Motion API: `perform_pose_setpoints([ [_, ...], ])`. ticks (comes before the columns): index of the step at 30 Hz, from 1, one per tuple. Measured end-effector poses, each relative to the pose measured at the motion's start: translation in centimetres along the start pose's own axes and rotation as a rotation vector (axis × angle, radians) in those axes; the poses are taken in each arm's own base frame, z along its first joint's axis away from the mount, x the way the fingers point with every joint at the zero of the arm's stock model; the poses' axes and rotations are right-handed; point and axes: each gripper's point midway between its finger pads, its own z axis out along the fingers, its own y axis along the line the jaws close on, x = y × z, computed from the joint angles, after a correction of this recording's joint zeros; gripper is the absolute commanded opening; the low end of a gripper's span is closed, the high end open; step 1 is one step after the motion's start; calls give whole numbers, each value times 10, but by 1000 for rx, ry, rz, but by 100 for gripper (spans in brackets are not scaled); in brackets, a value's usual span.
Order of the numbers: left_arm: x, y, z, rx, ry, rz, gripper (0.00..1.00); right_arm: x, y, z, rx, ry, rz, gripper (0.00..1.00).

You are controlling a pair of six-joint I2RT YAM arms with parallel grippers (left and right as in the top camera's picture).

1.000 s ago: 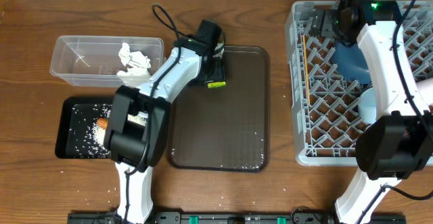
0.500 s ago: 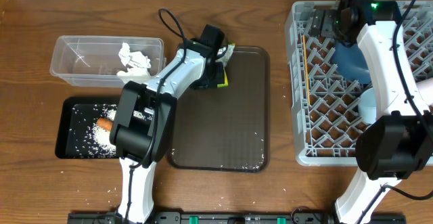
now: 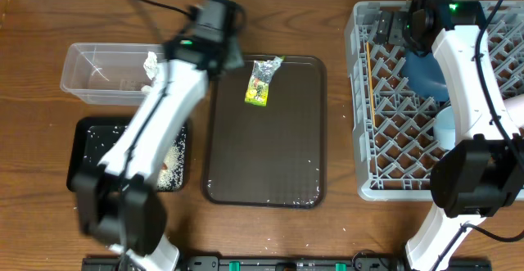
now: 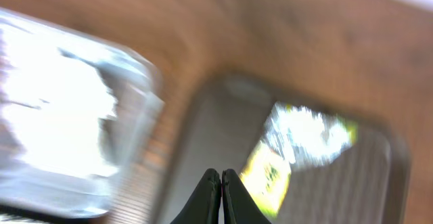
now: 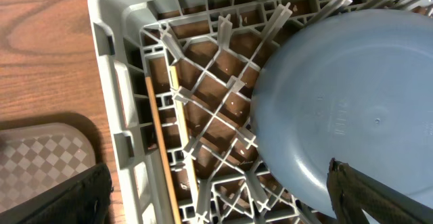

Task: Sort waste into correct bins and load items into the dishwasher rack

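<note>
The silver-and-yellow foil wrapper [image 3: 260, 81] lies loose at the back of the brown serving tray [image 3: 270, 156]; the left wrist view shows it as a blurred wrapper [image 4: 291, 149]. My left gripper [image 3: 223, 42] is raised and blurred above that tray's back-left corner, shut with nothing between its fingers [image 4: 221, 197]. Crumpled white paper [image 3: 152, 63] sits in the clear tub [image 3: 98, 74]. Rice lies in the black tray [image 3: 90, 152]. My right gripper [image 5: 226, 207] hangs open over the grey rack [image 3: 372, 185], above the large blue bowl [image 5: 352, 95] and the chopsticks [image 5: 159, 136].
A small light-blue bowl [image 3: 444, 128] sits in the rack's right half. The left arm stretches diagonally over the black tray and the tub's right end. The rack's pegs stand upright under the right gripper. Bare wood runs along the back of the table.
The left gripper shut, then swung up and back-left away from the wrapper. The wrapper stayed on the brown tray, now uncovered. The right arm has not moved.
</note>
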Motion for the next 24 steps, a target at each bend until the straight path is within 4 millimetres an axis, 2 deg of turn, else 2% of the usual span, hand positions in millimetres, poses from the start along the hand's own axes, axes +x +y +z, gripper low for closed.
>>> perform_pose_setpoints([
  [2, -18, 19, -13, -26, -46, -51, 10, 0, 0, 0, 0, 0, 0, 99],
  [3, -25, 31, -16, -37, -54, -76, 22, 0, 0, 0, 0, 0, 0, 99],
  [4, -27, 38, -16, -46, -50, -93, 42, 0, 0, 0, 0, 0, 0, 99],
  [5, -26, 45, -14, -46, -31, -109, 57, 0, 0, 0, 0, 0, 0, 99],
  [7, -21, 50, -6, -25, 12, -139, 70, 0, 0, 0, 0, 0, 0, 99],
  [9, -9, 47, 6, 9, 68, -142, 79, 0, 0, 0, 0, 0, 0, 99],
  [13, 18, 19, 40, 117, 186, -111, 87, 0, 0, 0, 0, 0, 0, 99],
  [17, 51, -23, 78, 246, 286, -29, 87, 0, 0, 0, 0, 0, 0, 99],
  [19, 69, -42, 91, 293, 318, 25, 87, 0, 0, 0, 0, 0, 0, 99],
  [22, 89, -71, 98, 357, 323, 114, 87, 0, 0, 0, 0, 0, 0, 99],
  [24, 93, -92, 94, 390, 290, 171, 87, 0, 0, 0, 0, 0, 0, 99],
])
